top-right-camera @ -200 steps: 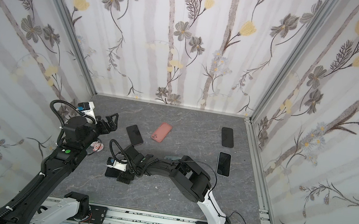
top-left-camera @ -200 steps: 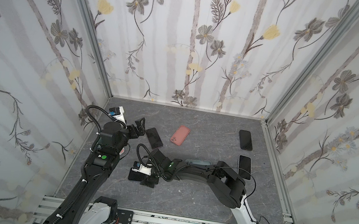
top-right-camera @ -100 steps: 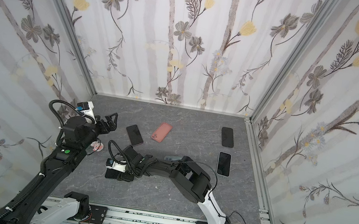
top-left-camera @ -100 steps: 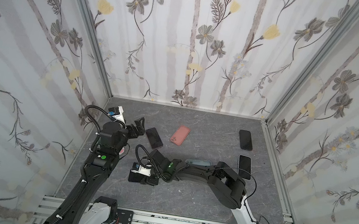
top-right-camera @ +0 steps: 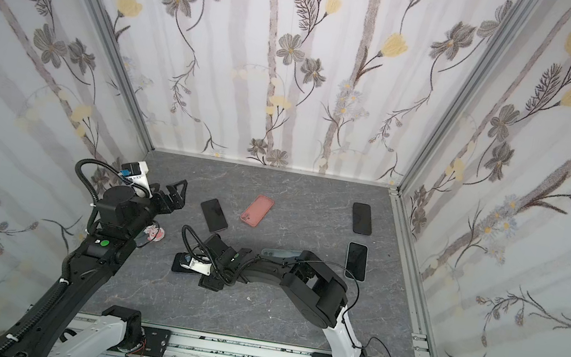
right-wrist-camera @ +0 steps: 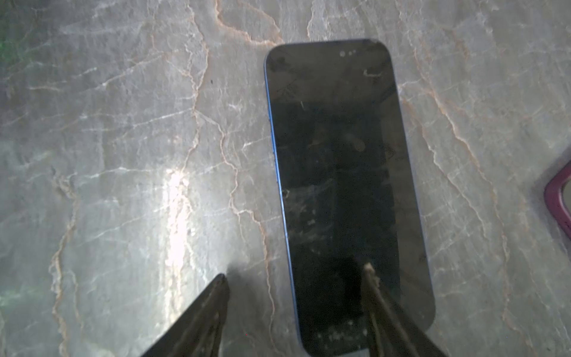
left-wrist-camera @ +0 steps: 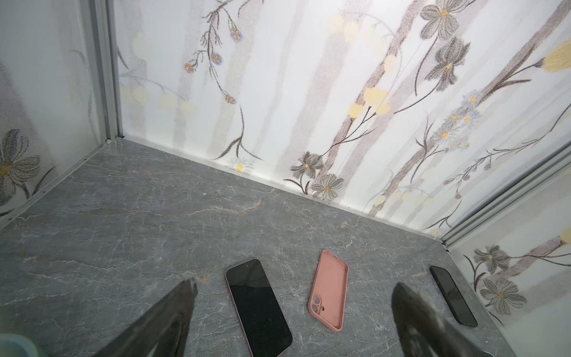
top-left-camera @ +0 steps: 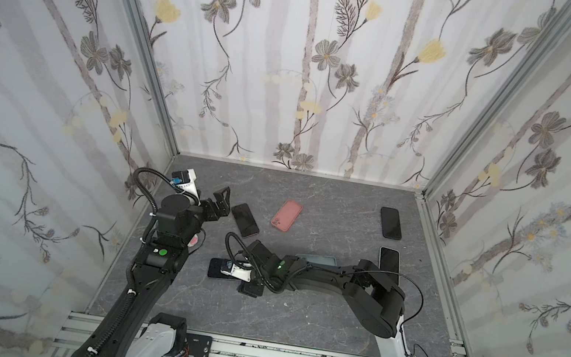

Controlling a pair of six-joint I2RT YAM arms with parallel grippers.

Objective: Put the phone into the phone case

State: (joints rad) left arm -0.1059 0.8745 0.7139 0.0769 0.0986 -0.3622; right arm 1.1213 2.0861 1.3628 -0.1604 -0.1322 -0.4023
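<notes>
A dark phone with a blue edge (right-wrist-camera: 346, 185) lies flat, screen up, on the grey marble table at the front left (top-left-camera: 214, 268). My right gripper (right-wrist-camera: 293, 273) hangs low over its near end, open. One fingertip (right-wrist-camera: 367, 269) is over the screen and the other sits over the table beside the phone's long edge. An empty pink phone case (top-left-camera: 286, 215) (left-wrist-camera: 329, 290) lies open side up further back. My left gripper (left-wrist-camera: 293, 286) is open and empty at the back left (top-left-camera: 223, 201), just short of a black phone (left-wrist-camera: 258, 309).
Two more phones lie by the right wall (top-left-camera: 391, 223) (top-left-camera: 389, 262). A grey-green case (top-left-camera: 316, 259) is partly hidden behind the right arm. A pink-and-white item (top-right-camera: 155, 232) lies under the left arm. A magenta-rimmed thing (right-wrist-camera: 559, 201) shows beside the blue-edged phone.
The right gripper stays low over the blue-edged phone and has shifted only slightly. The left arm has not moved.
</notes>
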